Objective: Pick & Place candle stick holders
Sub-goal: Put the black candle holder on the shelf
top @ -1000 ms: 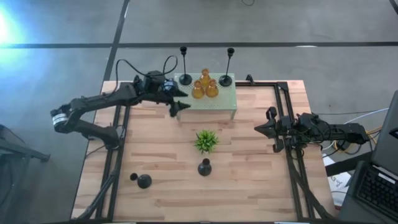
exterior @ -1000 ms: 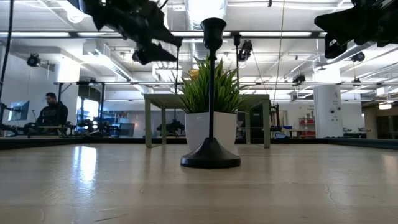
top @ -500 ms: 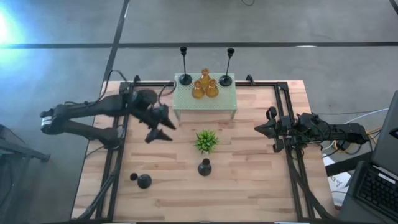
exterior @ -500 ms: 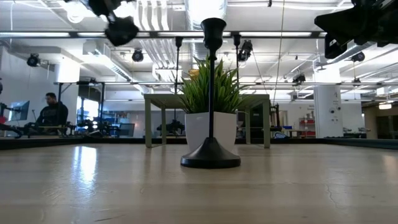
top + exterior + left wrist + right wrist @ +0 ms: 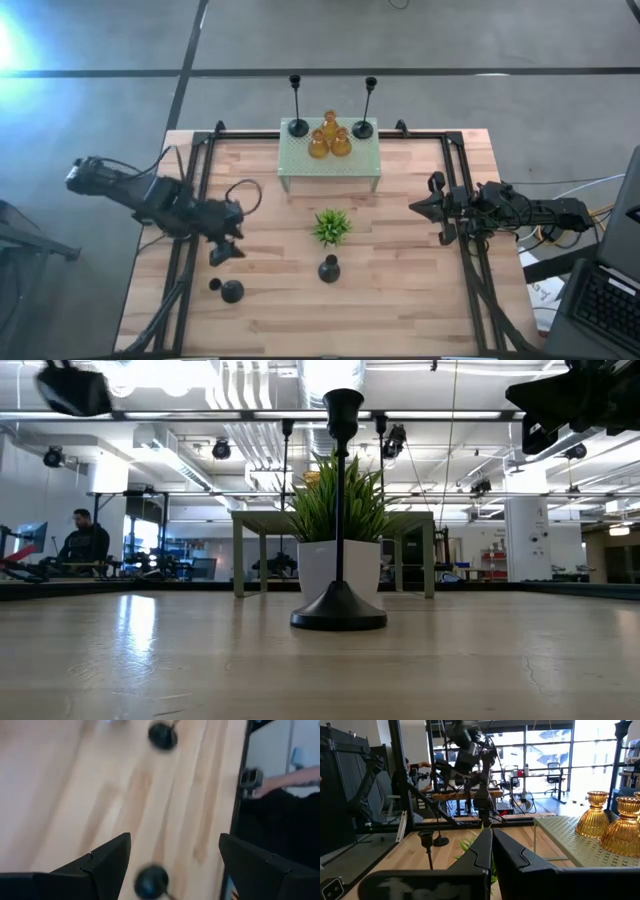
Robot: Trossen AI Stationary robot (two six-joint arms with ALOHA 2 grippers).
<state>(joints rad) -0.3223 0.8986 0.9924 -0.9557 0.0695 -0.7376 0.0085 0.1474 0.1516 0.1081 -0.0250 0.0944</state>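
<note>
Nearest, two black holders on the counter (image 5: 400,300): side holder (image 5: 231,291) by the near-left corner, standing upright, and mid holder (image 5: 329,268) upright near the middle of the near edge. Both have a flared base w/ a thin stem. They look like stiff metal, light, tippy; I'd grip the stem just above the base. Left pincer (image 5: 226,252) hangs just beyond the side holder on the left half, jaws wide, empty. Then 1 plant (image 5: 331,226) at counter ctr. Right pincer (image 5: 420,208) waits by the right edge, jaws together, holding nothing. At the far edge, 1 stand (image 5: 330,168) carries 3 amber holders (image 5: 318,147) bunched together. They're glass, so likely fragile and slick; take them at the narrow waist, gently. 2 tall holders (image 5: 298,127) stand at its far corners, very thin-stemmed, easy to topple. Total 7 holders: 4 black, 3 amber.
</note>
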